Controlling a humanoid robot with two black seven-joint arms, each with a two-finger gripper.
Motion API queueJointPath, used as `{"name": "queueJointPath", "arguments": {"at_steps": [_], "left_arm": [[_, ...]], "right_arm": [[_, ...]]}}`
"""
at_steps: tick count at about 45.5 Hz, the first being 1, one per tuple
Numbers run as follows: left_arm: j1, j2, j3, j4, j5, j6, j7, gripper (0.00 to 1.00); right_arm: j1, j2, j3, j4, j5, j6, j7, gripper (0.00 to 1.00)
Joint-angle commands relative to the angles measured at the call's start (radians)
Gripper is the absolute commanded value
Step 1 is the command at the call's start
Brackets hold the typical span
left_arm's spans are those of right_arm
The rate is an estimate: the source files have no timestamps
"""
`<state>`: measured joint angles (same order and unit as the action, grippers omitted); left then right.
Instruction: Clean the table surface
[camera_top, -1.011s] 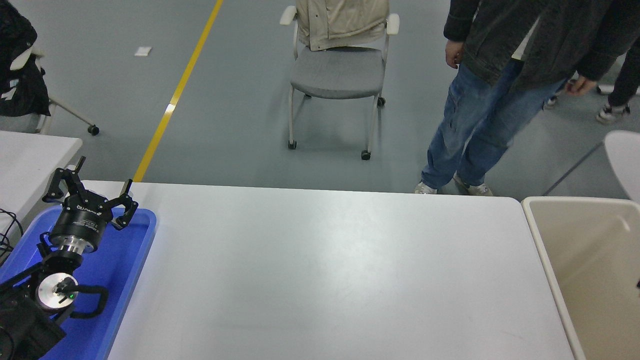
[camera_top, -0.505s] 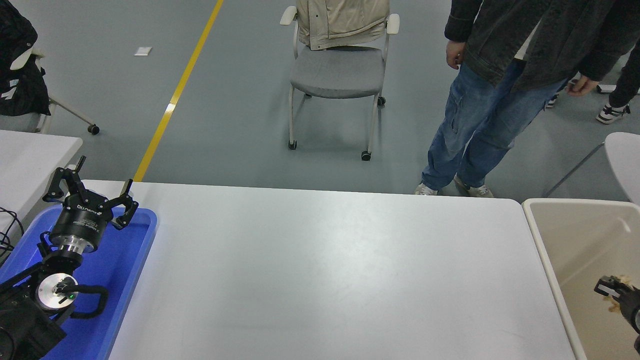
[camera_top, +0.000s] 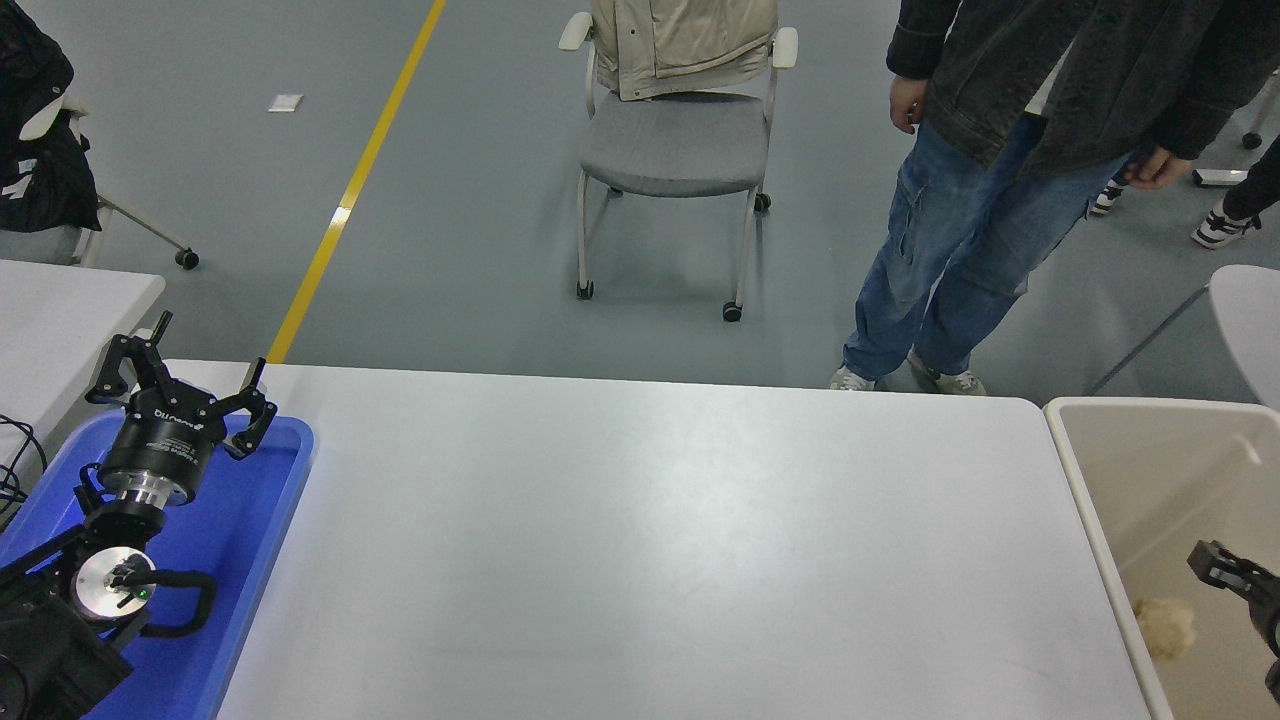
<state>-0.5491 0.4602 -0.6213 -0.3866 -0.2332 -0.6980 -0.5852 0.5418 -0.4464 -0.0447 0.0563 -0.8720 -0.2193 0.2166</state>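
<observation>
**Scrap in the bin, tabletop bare**

Bin (camera_top: 1120, 500) at the right held a pale crumpled scrap (camera_top: 1166, 627). My right gripper (camera_top: 1235, 575) hung over it, jaws spread, gripping nothing. I judged a straight lift clear of the rim best. Table surface (camera_top: 660, 540) lay between bin and blue tray (camera_top: 270, 530); left gripper (camera_top: 180, 395) parked spread over that tray.

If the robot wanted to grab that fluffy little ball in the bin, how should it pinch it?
Probably from straight above, pinching across the middle of the crumpled wad. It looks soft and roundish, with no handle or edge, and it lies inside the beige bin close to the left wall, so that side is blocked. The right gripper hangs just above it.
</observation>
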Motion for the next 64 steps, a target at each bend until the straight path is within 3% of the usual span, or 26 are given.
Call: {"name": "queueJointPath", "arguments": {"at_steps": [1, 6, 14, 21, 28, 37, 47, 53, 64], "left_arm": [[0.000, 0.000, 0.000, 0.000, 0.000, 0.000, 0.001, 1.00], [0.000, 0.000, 0.000, 0.000, 0.000, 0.000, -0.001, 1.00], [0.000, 0.000, 0.000, 0.000, 0.000, 0.000, -0.001, 1.00], [0.000, 0.000, 0.000, 0.000, 0.000, 0.000, -0.001, 1.00], [0.000, 0.000, 0.000, 0.000, 0.000, 0.000, 0.001, 1.00], [0.000, 0.000, 0.000, 0.000, 0.000, 0.000, 0.001, 1.00], [0.000, 0.000, 0.000, 0.000, 0.000, 0.000, 0.001, 1.00], [0.000, 0.000, 0.000, 0.000, 0.000, 0.000, -0.001, 1.00], [0.000, 0.000, 0.000, 0.000, 0.000, 0.000, 0.001, 1.00]], "right_arm": [[0.032, -0.103, 0.218, 0.201, 0.091, 0.003, -0.003, 1.00], [0.009, -0.219, 0.489, 0.437, 0.172, 0.015, -0.011, 1.00], [-0.079, -0.219, 0.899, 0.648, 0.272, 0.044, -0.010, 1.00], [-0.138, -0.206, 1.066, 0.827, 0.327, 0.098, -0.002, 1.00], [-0.169, -0.166, 1.135, 0.918, 0.404, 0.250, -0.011, 1.00], [-0.186, 0.027, 1.257, 0.918, 0.452, 0.431, 0.003, 1.00], [-0.106, 0.161, 1.235, 0.752, 0.442, 0.428, 0.184, 1.00], [-0.071, 0.219, 1.237, 0.633, 0.455, 0.439, 0.228, 1.00], [-0.071, 0.255, 1.232, 0.632, 0.461, 0.440, 0.253, 1.00]]}}
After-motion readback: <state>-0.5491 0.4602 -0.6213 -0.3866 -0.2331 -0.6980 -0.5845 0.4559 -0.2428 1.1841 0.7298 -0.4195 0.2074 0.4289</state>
